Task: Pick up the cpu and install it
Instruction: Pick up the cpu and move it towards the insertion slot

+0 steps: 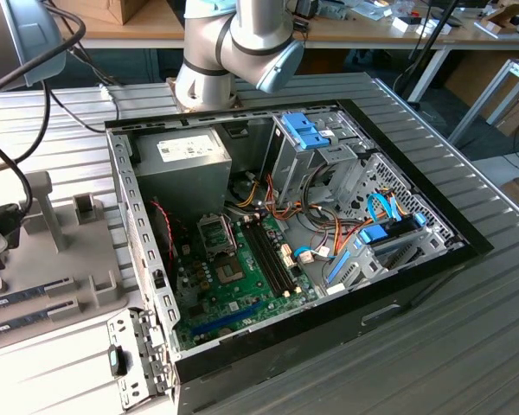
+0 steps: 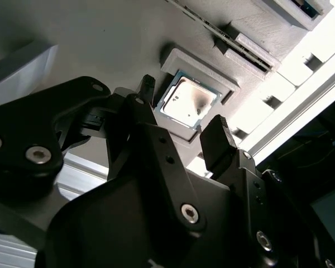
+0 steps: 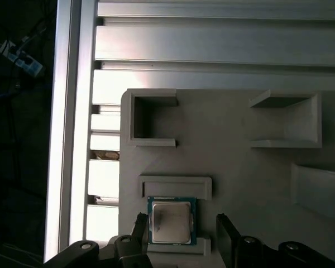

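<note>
Black fingers (image 2: 215,137) of the gripper (image 2: 181,109) are looming closest in the second wrist view. They are standing wide apart, straddling the cpu (image 2: 185,100), one on either side, apparently not touching it; nothing is being held. The cpu is lying flat in a shallow square pocket of a pale grey holder (image 3: 223,167). That holder looks to be resting at the exterior view's left, close beside the open computer case (image 1: 415,277), whose motherboard (image 1: 233,294) is lying face up. Judging by its build, the chip is going to handle as something very light and quite stiff. It is also likely to be delicate on its underside, and its smooth metal top may be slippery. The sensible hold is therefore a gentle pinch on two opposite edges of the thin board, keeping it level. It is showing as a small flat square, its dull silver-grey lid glaring under the light and a narrow green border peeking out around it.
</note>
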